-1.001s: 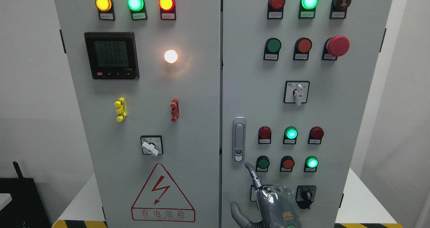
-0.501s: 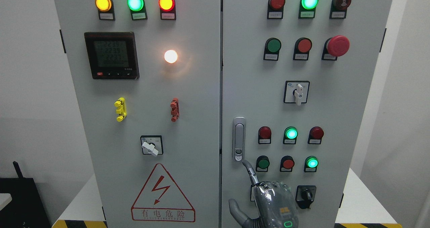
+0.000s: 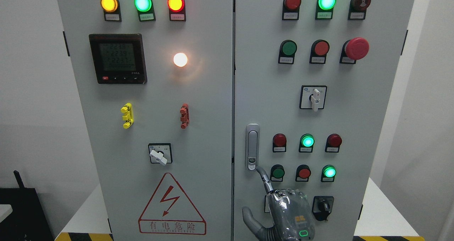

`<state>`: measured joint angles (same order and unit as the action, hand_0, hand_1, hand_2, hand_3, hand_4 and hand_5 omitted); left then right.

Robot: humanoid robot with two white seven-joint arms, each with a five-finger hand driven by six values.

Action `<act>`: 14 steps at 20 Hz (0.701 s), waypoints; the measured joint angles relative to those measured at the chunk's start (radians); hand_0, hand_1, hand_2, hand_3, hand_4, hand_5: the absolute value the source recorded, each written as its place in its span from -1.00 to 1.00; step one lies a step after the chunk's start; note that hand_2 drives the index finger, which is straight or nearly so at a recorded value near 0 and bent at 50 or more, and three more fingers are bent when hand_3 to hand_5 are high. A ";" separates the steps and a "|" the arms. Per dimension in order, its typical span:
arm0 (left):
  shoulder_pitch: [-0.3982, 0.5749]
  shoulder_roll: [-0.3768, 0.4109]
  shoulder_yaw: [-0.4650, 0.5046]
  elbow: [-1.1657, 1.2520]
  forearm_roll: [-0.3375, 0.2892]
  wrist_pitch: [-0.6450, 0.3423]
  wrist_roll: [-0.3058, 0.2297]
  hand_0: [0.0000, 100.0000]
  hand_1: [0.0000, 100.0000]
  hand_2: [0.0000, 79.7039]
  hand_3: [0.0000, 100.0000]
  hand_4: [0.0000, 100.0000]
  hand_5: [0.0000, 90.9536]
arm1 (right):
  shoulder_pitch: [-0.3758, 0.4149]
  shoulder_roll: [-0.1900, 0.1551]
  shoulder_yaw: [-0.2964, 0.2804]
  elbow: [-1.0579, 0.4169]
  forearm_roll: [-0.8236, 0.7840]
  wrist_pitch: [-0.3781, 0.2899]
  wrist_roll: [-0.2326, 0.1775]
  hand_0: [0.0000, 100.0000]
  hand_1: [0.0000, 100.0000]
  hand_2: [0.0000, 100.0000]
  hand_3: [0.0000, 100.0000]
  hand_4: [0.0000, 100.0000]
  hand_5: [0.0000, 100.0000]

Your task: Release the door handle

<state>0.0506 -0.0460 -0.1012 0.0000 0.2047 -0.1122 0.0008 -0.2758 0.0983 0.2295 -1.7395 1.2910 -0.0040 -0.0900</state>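
The cabinet (image 3: 212, 92) is pale grey. Along its top left, the lamps glow amber (image 3: 109, 3), green (image 3: 143, 2) and red-orange (image 3: 176, 2), with a warm white lamp (image 3: 180, 59) lower down. The meter (image 3: 117, 58) is black with a grey-green screen. Below it sit a yellow clip (image 3: 126, 115) and a red-brown clip (image 3: 184, 116). The warning triangle (image 3: 171, 205) is red-outlined with a red bolt. On the right door the buttons are red and green, some lit, and the mushroom button (image 3: 356, 48) is red. The handle (image 3: 252, 147) is silver. The hand (image 3: 283, 212) is grey with a green light. Yellow-and-black stripes (image 3: 83, 236) run along the base.
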 measured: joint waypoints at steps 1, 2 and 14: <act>0.000 0.000 0.000 0.000 0.000 0.000 0.000 -0.76 -0.22 -1.00 -1.00 -1.00 -1.00 | -0.001 0.000 0.000 0.001 0.001 0.000 0.002 -0.31 -0.20 -1.00 1.00 0.98 0.98; 0.000 0.000 0.000 0.000 0.000 0.000 0.000 -0.76 -0.22 -1.00 -1.00 -1.00 -1.00 | -0.001 0.000 0.000 0.002 0.001 0.000 0.005 -0.31 -0.20 -1.00 1.00 0.98 0.98; 0.000 0.000 0.000 0.000 0.000 0.000 0.000 -0.76 -0.22 -1.00 -1.00 -1.00 -1.00 | -0.016 0.000 0.008 0.010 0.005 0.002 0.018 -0.30 -0.21 -1.00 1.00 0.98 0.98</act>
<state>0.0506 -0.0460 -0.1013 0.0000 0.2044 -0.1122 0.0007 -0.2920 0.0983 0.2377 -1.7296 1.2957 -0.0018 -0.0725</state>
